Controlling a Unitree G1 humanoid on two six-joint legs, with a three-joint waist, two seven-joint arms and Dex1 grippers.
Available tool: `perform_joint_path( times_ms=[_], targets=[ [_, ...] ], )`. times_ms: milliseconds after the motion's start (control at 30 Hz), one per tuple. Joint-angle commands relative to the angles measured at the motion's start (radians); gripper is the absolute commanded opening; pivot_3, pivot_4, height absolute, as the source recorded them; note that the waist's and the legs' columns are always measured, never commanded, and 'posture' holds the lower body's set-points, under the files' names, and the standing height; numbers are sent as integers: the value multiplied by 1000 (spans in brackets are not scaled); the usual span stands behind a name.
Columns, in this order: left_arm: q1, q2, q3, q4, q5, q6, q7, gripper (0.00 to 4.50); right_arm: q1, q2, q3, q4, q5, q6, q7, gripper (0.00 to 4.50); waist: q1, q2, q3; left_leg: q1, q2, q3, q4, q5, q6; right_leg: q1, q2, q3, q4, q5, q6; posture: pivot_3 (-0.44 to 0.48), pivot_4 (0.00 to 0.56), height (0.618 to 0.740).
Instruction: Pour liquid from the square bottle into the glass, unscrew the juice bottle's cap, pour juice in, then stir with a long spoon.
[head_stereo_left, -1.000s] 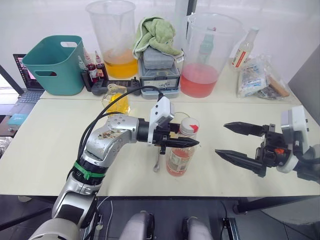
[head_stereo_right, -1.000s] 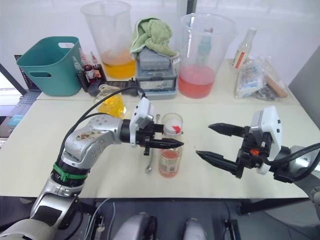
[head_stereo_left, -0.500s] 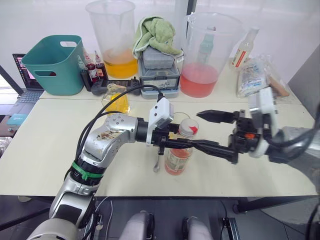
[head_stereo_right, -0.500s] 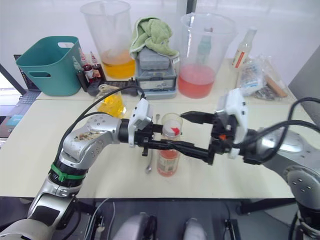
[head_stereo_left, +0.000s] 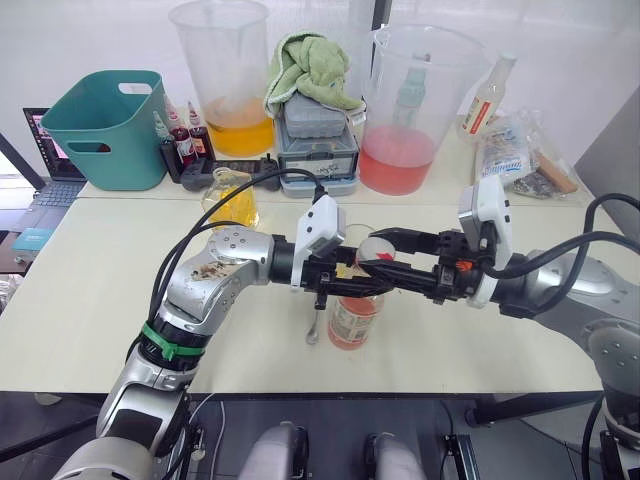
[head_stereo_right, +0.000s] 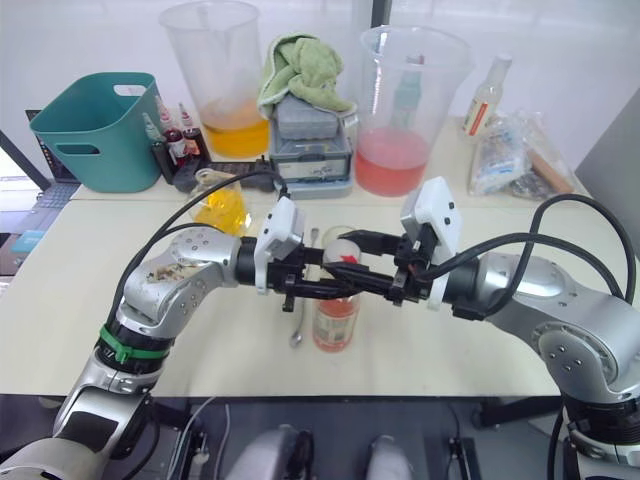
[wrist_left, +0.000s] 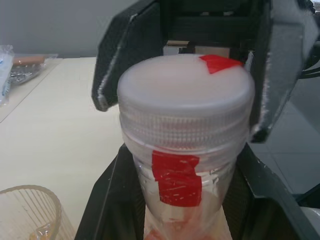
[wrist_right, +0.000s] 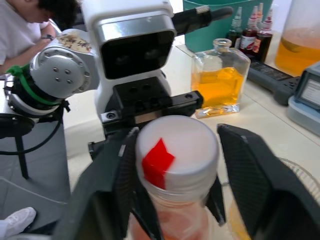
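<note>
Table centre, near edge: juice bottle (head_stereo_left: 355, 310) upright, white cap (wrist_right: 177, 150) w/ red tape on.
L gripper (head_stereo_left: 352, 287): clamped on bottle neck, below cap.
R gripper (head_stereo_left: 392, 256): fingers apart, either side of cap, not closed.
Glass (head_stereo_right: 343, 243): just behind bottle.
Square bottle (head_stereo_left: 232, 205): far-left of it.

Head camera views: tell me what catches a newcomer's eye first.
At the table's middle, both arms meet on the juice bottle: the left gripper clamps its neck while the right gripper's open fingers bracket the white cap with its red tape. Behind stand two big jugs, orange and pink.
</note>
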Motion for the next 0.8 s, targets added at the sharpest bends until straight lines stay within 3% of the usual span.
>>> perform_joint_path(
  times_ms=[33, 233, 367, 500, 733, 767, 800],
  targets=[
    [5, 11, 16, -40, 3, -17, 11, 1423, -32, -7, 3, -4, -11, -14, 62, 1702, 0, 0, 0, 0, 0, 0, 0, 0, 1, 0, 0, 0, 0, 0, 0, 0, 150, 740],
    [20, 37, 21, -57, 2, -4, 16, 1423, -117, -8, 96, 95, -105, -72, 301, 1702, -3, 0, 0, 0, 0, 0, 0, -1, 2, 0, 1, 0, 0, 0, 0, 0, 150, 740],
    [42, 66, 27, -107, -11, 21, 23, 1423, -239, -24, 213, 237, -210, -151, 601, 1702, -12, 0, 0, 0, 0, 0, 0, -1, 1, 0, 1, 0, 1, 0, 0, 0, 150, 740],
    [64, 95, 27, -160, -29, 44, 24, 1423, -450, 36, 332, 474, -331, -254, 886, 1702, -32, 0, 0, 0, 0, 0, 0, 0, 1, -1, 1, 0, 0, 0, 0, 0, 150, 740],
    [75, 104, 24, -176, -33, 51, 31, 1423, -517, 67, 347, 568, -375, -266, 1029, 1702, -25, 0, 0, 0, -1, -1, 0, 3, -4, -1, 1, -1, 1, 0, 0, 0, 150, 740],
    [77, 104, 23, -177, -32, 50, 31, 1423, -518, 67, 343, 570, -375, -265, 1029, 2722, -25, 0, 0, 0, -2, -1, 0, 2, -4, -1, 0, -1, 1, 0, 0, 0, 150, 740],
    [76, 103, 21, -173, -31, 48, 31, 1423, -520, 67, 331, 573, -375, -254, 1026, 3038, -26, 0, 0, 0, -2, -1, 0, 2, -4, -1, 0, -1, 1, 0, 0, 0, 150, 740]
  ],
)
